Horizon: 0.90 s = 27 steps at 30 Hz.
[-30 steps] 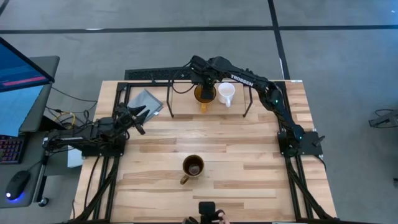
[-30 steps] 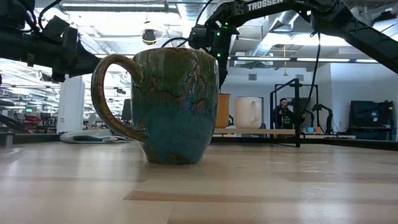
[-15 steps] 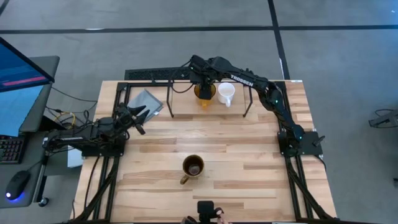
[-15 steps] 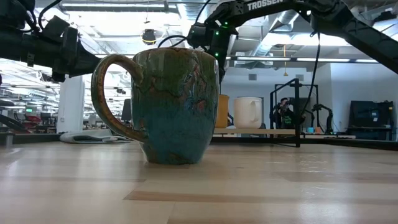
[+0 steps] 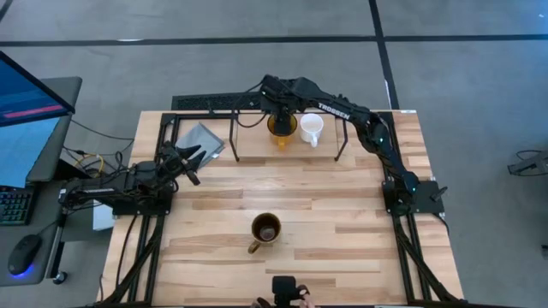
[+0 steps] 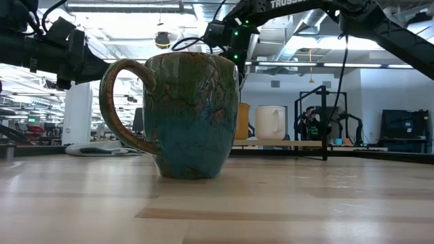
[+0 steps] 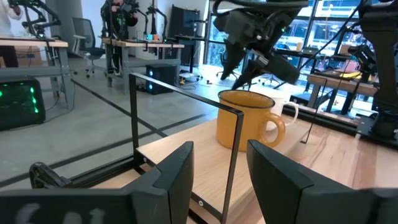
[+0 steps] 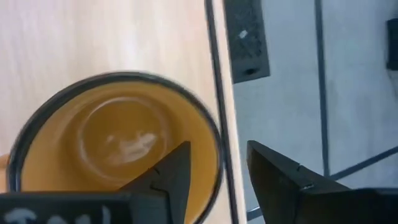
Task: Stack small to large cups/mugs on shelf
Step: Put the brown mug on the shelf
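The yellow-orange mug (image 5: 282, 128) and the small white mug (image 5: 311, 127) stand side by side on their bases inside the black rod shelf (image 5: 234, 141) at the table's far edge. The dark brown mug (image 5: 266, 229) stands alone near the table's near edge and fills the low view (image 6: 193, 115). My right gripper (image 8: 217, 165) hovers open just above the yellow mug's far rim (image 8: 214, 134). The left wrist view shows my right gripper (image 7: 239, 68) clear of the yellow mug (image 7: 242, 121). My left gripper (image 7: 221, 168) waits open at the table's left, pointing toward the shelf.
A grey flat object (image 5: 201, 137) lies left of the shelf. A flat black slotted strip (image 5: 214, 103) runs along the far edge behind it. The shelf's thin rods (image 7: 186, 93) stand around the mugs. Bare wood stretches between the shelf and the brown mug.
My right gripper has risen a little above the yellow mug, which stays standing in the shelf. Nothing else has moved.
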Tool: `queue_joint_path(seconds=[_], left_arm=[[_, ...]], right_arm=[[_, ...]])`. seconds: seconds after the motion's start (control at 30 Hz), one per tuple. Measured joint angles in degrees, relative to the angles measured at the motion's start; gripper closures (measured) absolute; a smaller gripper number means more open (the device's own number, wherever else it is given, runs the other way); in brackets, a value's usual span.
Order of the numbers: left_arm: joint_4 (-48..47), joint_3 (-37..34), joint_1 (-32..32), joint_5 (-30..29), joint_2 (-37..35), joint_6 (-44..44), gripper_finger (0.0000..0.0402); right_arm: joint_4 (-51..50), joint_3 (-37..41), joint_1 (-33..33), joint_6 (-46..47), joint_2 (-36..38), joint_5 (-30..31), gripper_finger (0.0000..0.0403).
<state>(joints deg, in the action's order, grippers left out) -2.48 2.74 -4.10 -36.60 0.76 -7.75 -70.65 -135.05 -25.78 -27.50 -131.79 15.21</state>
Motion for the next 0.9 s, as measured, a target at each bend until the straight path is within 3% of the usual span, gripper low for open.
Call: queue_joint_path(seconds=[0.27,0.6,0.73,0.9], left_arm=[[0.0,0.0,0.0,0.2,0.0,-0.1,0.0262],[0.0,0.0,0.0,0.3,0.0,-0.5,0.0262],[0.0,0.0,0.0,0.3,0.0,-0.5,0.0262],[0.0,0.0,0.0,0.3,0.0,-0.5,0.0262]], right_arm=[[-2.4,0.0,0.5,2.9,3.4,-0.5,0.0240],[-20.1,0.3,-1.4,12.2,8.1,-9.6,0.0274],[-19.6,0.7,-1.8,15.1,9.4,-15.3,0.0285],[-19.4,0.7,-0.6,15.1,10.5,-17.3,0.0289]])
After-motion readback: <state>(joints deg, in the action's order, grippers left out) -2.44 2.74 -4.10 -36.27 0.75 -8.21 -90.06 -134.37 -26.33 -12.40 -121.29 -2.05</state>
